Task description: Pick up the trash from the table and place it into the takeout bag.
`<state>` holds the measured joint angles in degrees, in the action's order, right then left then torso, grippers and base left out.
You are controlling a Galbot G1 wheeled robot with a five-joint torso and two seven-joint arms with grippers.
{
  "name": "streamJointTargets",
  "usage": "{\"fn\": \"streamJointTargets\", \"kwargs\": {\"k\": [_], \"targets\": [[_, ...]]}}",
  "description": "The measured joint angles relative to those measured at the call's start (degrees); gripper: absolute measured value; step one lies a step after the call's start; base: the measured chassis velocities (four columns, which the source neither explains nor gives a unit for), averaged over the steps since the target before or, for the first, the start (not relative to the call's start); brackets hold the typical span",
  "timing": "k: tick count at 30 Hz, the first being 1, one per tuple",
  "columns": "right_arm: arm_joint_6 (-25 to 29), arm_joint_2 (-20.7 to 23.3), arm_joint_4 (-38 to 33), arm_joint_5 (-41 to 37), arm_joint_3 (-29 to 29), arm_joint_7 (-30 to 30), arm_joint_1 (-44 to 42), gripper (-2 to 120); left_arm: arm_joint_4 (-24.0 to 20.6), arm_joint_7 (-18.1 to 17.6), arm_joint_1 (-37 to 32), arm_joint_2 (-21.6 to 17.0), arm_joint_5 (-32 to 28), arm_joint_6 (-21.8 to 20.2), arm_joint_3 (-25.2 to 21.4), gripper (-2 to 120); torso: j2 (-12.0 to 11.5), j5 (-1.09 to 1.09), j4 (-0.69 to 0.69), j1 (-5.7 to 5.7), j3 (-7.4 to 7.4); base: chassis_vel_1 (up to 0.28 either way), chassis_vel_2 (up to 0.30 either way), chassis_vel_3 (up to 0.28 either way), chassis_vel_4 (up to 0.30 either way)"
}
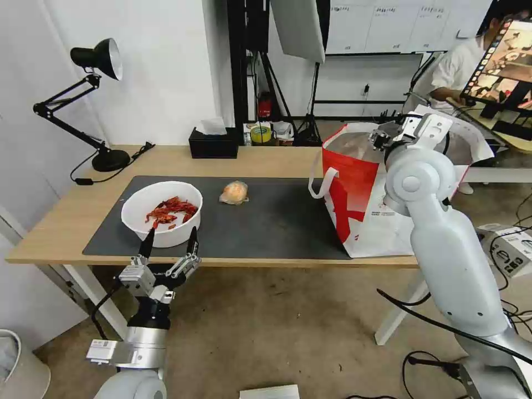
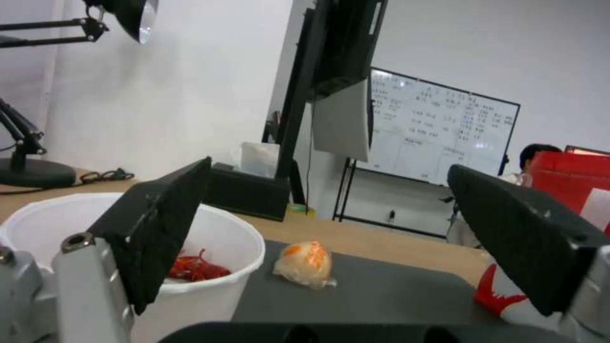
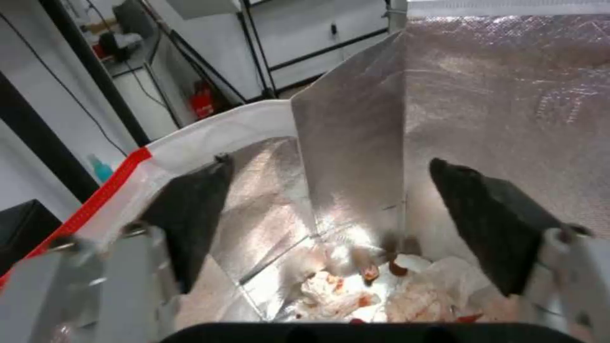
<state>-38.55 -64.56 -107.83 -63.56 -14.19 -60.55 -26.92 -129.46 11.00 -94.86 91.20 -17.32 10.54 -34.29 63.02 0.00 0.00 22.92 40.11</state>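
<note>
Left gripper (image 1: 169,242) spread wide at the near rim of the crayfish bowl (image 1: 162,213) on the surface (image 1: 266,160), wrapped orange lump (image 1: 234,192) mid-mat, then right gripper (image 3: 330,214) wide apart, empty, over the takeout bag (image 1: 366,194).

Bright even room light, glare on foil lining (image 3: 508,95), soft wrist views

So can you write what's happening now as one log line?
left gripper: open, at white bowl | right gripper: open, over takeout bag | orange lump: on mat
</note>
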Motion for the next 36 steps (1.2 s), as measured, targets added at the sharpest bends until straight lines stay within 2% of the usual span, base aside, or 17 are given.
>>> {"fn": "streamJointTargets", "kwargs": {"k": [1,6,13,21,23,25,27,28,31,33,36], "targets": [[0.01,0.00,-0.08,0.04,-0.04,0.00,-0.06,87,0.00,0.01,-0.03,0.00,0.00,0.03,0.00,100,0.00,0.00,0.00,0.00,0.00,0.000,0.000,0.000,0.000],[0.01,0.02,-0.64,0.09,-0.17,0.32,-0.43,99,0.00,0.02,0.04,0.00,0.01,0.05,0.01,100,0.00,0.00,0.00,0.00,0.00,0.000,0.000,0.000,0.000],[0.95,0.35,-2.61,1.60,-0.44,3.75,-1.49,100,0.05,0.03,0.18,-0.07,0.01,0.06,0.01,100,0.00,0.00,0.00,0.00,0.00,0.000,0.000,0.000,0.000],[5.21,1.64,-5.75,9.37,0.02,13.07,-2.59,100,0.27,0.02,0.38,-0.04,0.01,0.02,0.12,100,0.00,0.00,0.00,0.00,0.00,0.000,0.000,0.000,0.000],[9.90,2.47,-7.72,15.65,0.33,21.17,-3.78,100,0.31,0.03,0.42,-0.02,0.01,-0.01,0.20,100,0.00,0.00,0.00,0.00,0.00,0.000,0.000,0.000,0.000],[11.63,2.75,-8.41,17.19,0.44,23.41,-4.18,100,0.32,0.03,0.49,-0.02,0.02,-0.03,0.21,100,0.00,0.00,0.00,0.00,0.00,0.000,0.000,0.000,0.000],[18.43,3.64,-9.87,22.42,0.62,30.91,-6.35,100,0.34,0.02,0.68,-0.01,0.01,-0.11,0.26,100,0.01,-0.01,0.01,0.00,0.00,0.000,0.000,0.000,0.000],[18.43,3.64,-9.87,22.42,0.62,30.91,-6.35,100,0.34,0.02,0.68,-0.01,0.01,-0.11,0.26,100,0.01,-0.01,0.01,0.00,0.00,0.000,0.000,0.000,0.000],[25.07,4.30,-11.22,25.95,0.38,38.12,-11.32,100,0.35,0.00,0.63,0.02,0.03,-0.13,0.38,100,0.00,0.00,0.00,0.00,0.00,0.000,0.000,0.000,0.000],[26.09,4.31,-11.53,26.25,0.27,39.23,-12.54,100,0.36,0.00,0.61,0.00,0.05,-0.14,0.40,100,0.00,0.00,0.00,0.00,0.00,0.000,0.000,0.000,0.000],[30.44,3.92,-12.52,28.58,-0.28,43.96,-18.11,100,0.44,-0.02,0.51,0.01,0.07,-0.14,0.43,100,0.01,0.01,0.00,0.00,-0.01,0.000,0.000,0.000,0.000]]}}
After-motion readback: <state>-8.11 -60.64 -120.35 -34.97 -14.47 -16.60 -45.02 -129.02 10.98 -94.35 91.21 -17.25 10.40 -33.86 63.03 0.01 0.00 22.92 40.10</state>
